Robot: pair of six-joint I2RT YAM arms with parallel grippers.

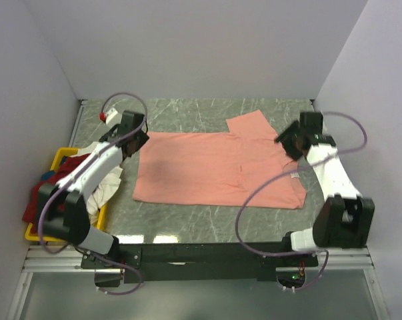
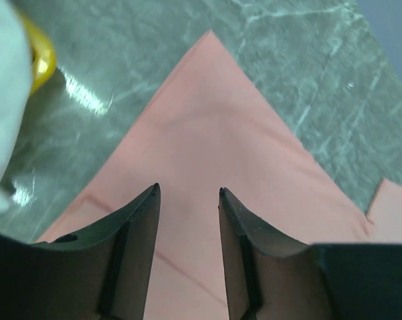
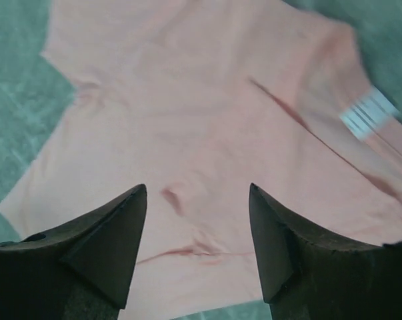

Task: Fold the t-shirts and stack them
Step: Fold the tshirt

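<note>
The salmon-pink t-shirt (image 1: 214, 167) lies spread flat on the green marble table, one sleeve pointing to the far right. Its white neck label (image 3: 367, 112) shows in the right wrist view. My left gripper (image 1: 135, 143) is open and empty, hovering over the shirt's far left corner (image 2: 214, 133). My right gripper (image 1: 287, 141) is open and empty above the shirt's right end (image 3: 187, 100), near a small wrinkle. The dark red t-shirt (image 1: 34, 200) and the white t-shirt (image 1: 104, 183) lie crumpled in the bin at the left.
A yellow plastic bin (image 1: 61, 157) stands at the table's left edge, and its rim (image 2: 44, 57) shows in the left wrist view. White walls close in the table on the left, back and right. Bare marble (image 1: 187, 110) lies beyond the shirt.
</note>
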